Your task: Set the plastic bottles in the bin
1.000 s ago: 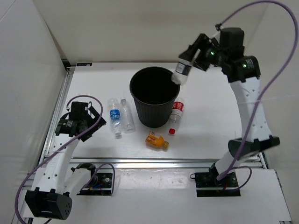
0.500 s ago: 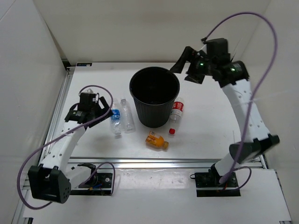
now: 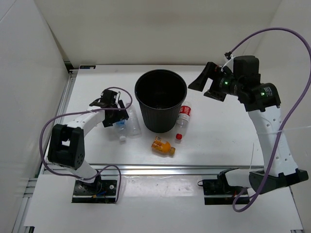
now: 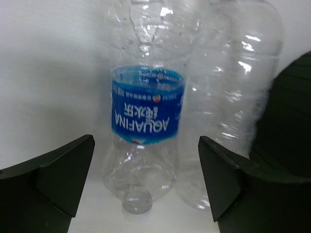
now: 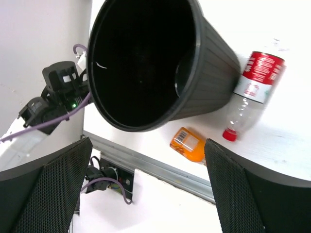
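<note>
The black bin (image 3: 160, 121) stands mid-table. Left of it lie the blue-label bottle (image 3: 120, 128) and the plain clear bottle (image 3: 134, 125), side by side. My left gripper (image 3: 115, 115) is open and low over the blue-label bottle (image 4: 146, 111), a finger on each side and neither touching it. The plain clear bottle (image 4: 228, 97) lies partly under the right finger. The red-label bottle (image 3: 183, 116) lies against the bin's right side, the orange bottle (image 3: 163, 146) in front. My right gripper (image 3: 206, 83) hangs open and empty, high and right of the bin (image 5: 209, 63).
The table's metal front rail (image 3: 175, 170) runs below the orange bottle (image 5: 189, 143). White walls close in the left, back and right. The red-label bottle (image 5: 255, 80) points its cap toward the front. The bin wall (image 4: 291, 121) is close on the left gripper's right.
The right gripper opened over the bin, the bottle it held is gone from view, and it drew back to the right. The left arm swung in over the blue-label bottle.
</note>
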You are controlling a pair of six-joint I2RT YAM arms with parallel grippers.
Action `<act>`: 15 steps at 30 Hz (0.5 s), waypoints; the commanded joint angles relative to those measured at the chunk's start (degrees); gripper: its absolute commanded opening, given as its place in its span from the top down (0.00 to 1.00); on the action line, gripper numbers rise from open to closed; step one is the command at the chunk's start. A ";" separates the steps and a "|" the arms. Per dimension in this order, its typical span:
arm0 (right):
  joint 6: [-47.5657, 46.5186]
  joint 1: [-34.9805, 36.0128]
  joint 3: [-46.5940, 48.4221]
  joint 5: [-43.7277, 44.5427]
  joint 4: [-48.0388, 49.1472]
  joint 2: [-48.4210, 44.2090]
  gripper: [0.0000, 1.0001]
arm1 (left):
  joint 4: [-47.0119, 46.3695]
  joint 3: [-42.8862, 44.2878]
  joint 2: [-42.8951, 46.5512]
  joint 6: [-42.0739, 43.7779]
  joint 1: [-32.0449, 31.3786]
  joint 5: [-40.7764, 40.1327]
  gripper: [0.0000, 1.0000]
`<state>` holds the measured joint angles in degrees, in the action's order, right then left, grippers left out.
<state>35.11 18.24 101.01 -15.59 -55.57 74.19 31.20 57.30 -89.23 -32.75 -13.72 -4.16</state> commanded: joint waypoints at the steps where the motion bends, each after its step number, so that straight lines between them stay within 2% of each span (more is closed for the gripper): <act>1: -2.42 -2.50 -1.16 -1.90 -0.50 -4.40 0.00 | -1.67 3.34 -2.17 0.76 -0.17 -1.46 0.03; 11: -5.41 -9.27 -4.86 -6.20 -2.78 -6.25 0.00 | -1.67 2.82 -6.04 0.67 -0.17 -0.41 0.29; 13: -5.93 -9.98 -3.72 -6.72 -2.79 -5.03 0.00 | -1.67 2.82 -4.12 0.67 0.36 -0.41 0.42; 15: -5.06 -9.98 -3.72 -7.61 -2.79 -4.41 0.00 | 0.25 2.81 -0.79 -0.99 0.36 -1.28 0.45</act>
<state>31.05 8.56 96.68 -20.36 -58.35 69.04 30.39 58.98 -95.66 -32.60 -13.63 -4.47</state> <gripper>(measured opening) 0.998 0.670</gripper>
